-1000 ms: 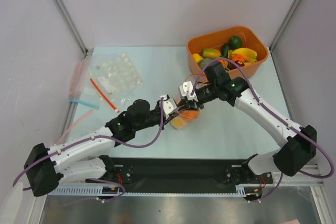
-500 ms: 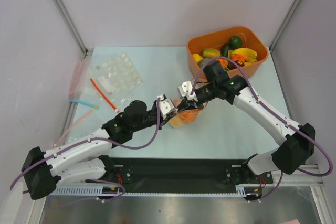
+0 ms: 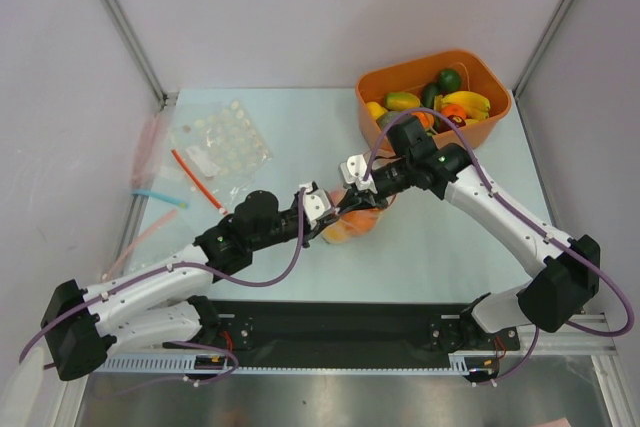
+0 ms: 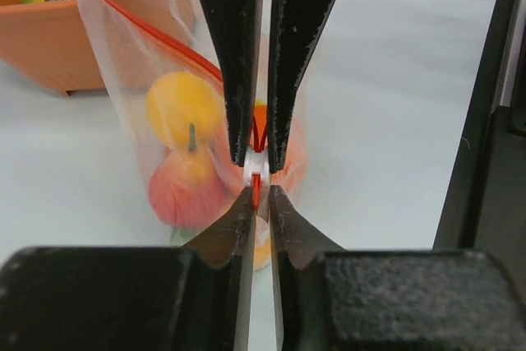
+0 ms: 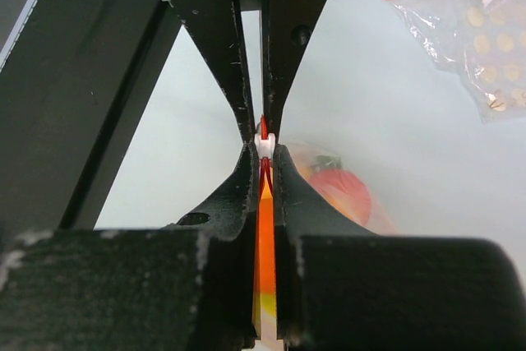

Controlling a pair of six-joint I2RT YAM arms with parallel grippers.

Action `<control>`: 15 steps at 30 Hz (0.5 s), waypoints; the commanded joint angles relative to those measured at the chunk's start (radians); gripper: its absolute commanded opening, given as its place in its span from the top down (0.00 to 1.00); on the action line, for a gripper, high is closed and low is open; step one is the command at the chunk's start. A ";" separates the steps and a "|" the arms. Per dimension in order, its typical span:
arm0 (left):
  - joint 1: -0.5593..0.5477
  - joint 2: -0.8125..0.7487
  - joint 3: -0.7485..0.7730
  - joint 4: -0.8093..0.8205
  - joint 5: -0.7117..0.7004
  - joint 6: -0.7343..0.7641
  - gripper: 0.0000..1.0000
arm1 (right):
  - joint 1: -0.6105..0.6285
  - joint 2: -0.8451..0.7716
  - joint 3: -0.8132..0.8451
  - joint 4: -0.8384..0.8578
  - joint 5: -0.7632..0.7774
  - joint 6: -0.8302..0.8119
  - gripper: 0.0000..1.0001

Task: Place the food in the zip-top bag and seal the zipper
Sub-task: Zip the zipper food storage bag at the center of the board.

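Observation:
The clear zip-top bag (image 3: 362, 225) stands mid-table with toy food inside. The left wrist view shows a yellow-orange fruit (image 4: 179, 104) and a reddish fruit (image 4: 185, 193) in it. The red-orange zipper (image 4: 148, 34) runs along the bag's top edge to a white slider (image 4: 256, 162). My left gripper (image 3: 332, 214) (image 4: 260, 196) is shut on the zipper strip just beside the slider. My right gripper (image 3: 352, 199) (image 5: 265, 152) meets it tip to tip from the other side. It is shut on the zipper (image 5: 265, 228) at the slider (image 5: 265, 144).
The orange tub (image 3: 482, 117) (image 4: 41, 51), holding several more toy fruits and vegetables, stands at the back right. A second clear bag (image 3: 222, 142) (image 5: 485, 39) with small round pieces and a red strip lies at the back left, with loose coloured strips (image 3: 158, 197) beside it.
My left arm has barely moved. Both grippers stay shut on the bag's zipper, and the bag has barely moved.

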 commanded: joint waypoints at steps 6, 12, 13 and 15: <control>0.006 0.012 0.047 0.020 0.023 0.017 1.00 | 0.002 -0.008 0.038 0.003 -0.024 0.003 1.00; 0.011 -0.042 0.002 0.055 -0.038 -0.012 1.00 | 0.001 -0.003 0.035 -0.013 0.002 0.000 1.00; 0.017 -0.051 -0.013 0.058 -0.038 -0.017 1.00 | -0.002 -0.003 0.035 -0.016 0.005 0.000 1.00; 0.036 -0.080 -0.025 0.057 -0.040 -0.029 1.00 | -0.010 -0.003 0.036 -0.017 0.008 0.001 1.00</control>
